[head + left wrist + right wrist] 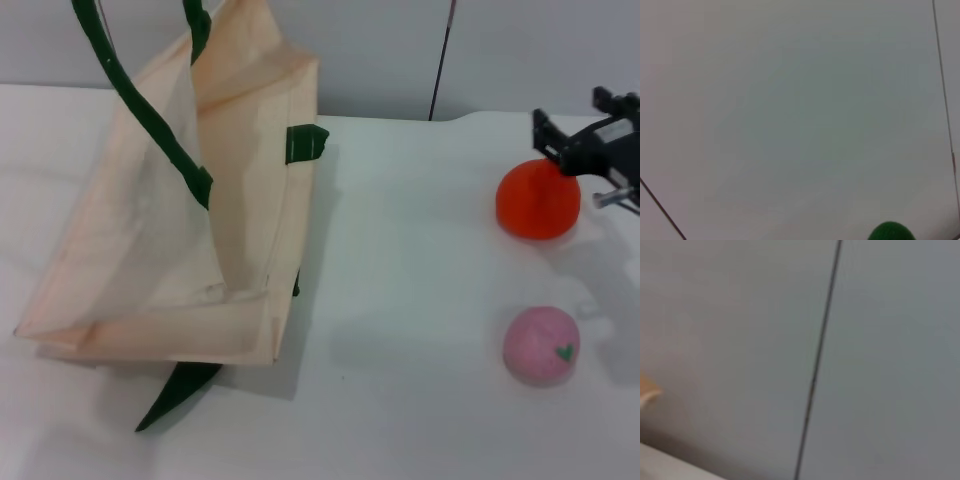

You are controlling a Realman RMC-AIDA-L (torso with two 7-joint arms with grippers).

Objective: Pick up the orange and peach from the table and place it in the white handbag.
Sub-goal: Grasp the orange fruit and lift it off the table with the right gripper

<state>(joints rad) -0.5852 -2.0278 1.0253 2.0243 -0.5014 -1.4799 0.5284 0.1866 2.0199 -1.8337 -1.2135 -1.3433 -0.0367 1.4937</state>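
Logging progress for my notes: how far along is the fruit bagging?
Nothing is bagged yet. The orange and the peach both sit on the table. The right gripper is open above the orange, not yet around it. Both fruits must still go into the white handbag.

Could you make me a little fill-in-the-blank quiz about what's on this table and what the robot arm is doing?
1. The right gripper is above the ____, which sits on the table.
2. The peach carries a small ____ leaf mark.
3. The white handbag lies on the robot's ____ side, away from both fruits.
4. The handbag's handles are dark ____.

Missing words: orange; green; left; green
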